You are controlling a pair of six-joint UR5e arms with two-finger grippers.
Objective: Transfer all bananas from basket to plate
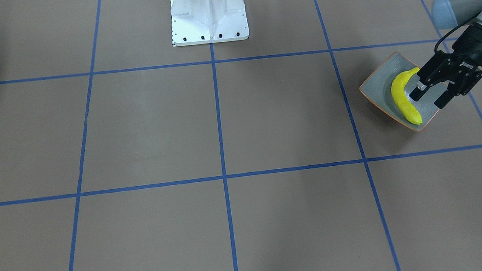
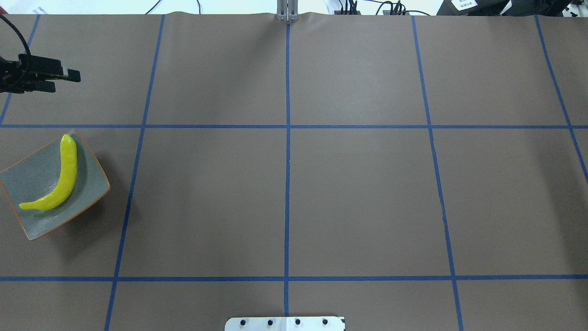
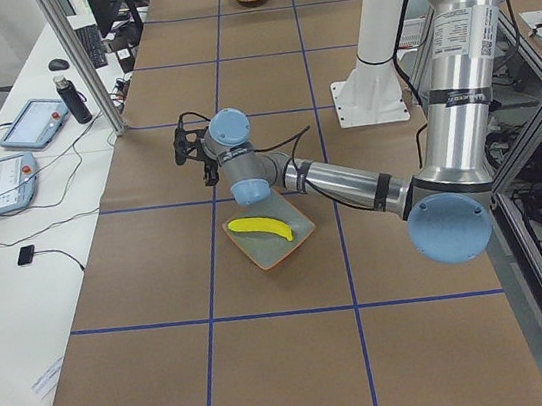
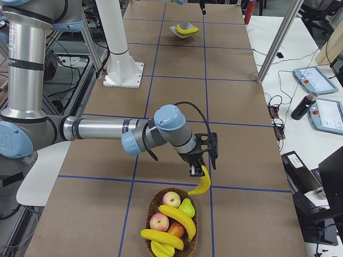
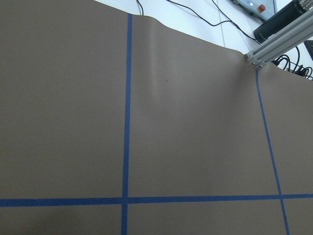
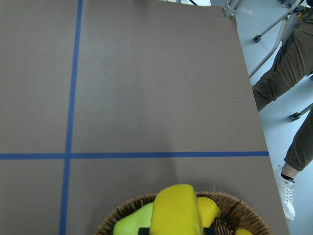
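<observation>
A hanging banana (image 4: 202, 184) is pinched by its upper end in the right gripper (image 4: 201, 168), whose fingers are closed on it. Directly beneath the gripper sits the wicker basket (image 6: 237, 205), with more bananas (image 4: 172, 214), red apples (image 4: 171, 199) and a green pear (image 4: 186, 206) inside. Well away from this gripper, at the table's far end, a second banana (image 2: 64, 179) lies diagonally across the grey-green plate (image 2: 27, 181). The left gripper (image 1: 430, 96) hovers with its fingers spread and nothing between them; the plate is below it, on the side nearer the robot's base. Beyond the table edge ahead of the right gripper, a person's legs (image 6: 279, 73) show.
</observation>
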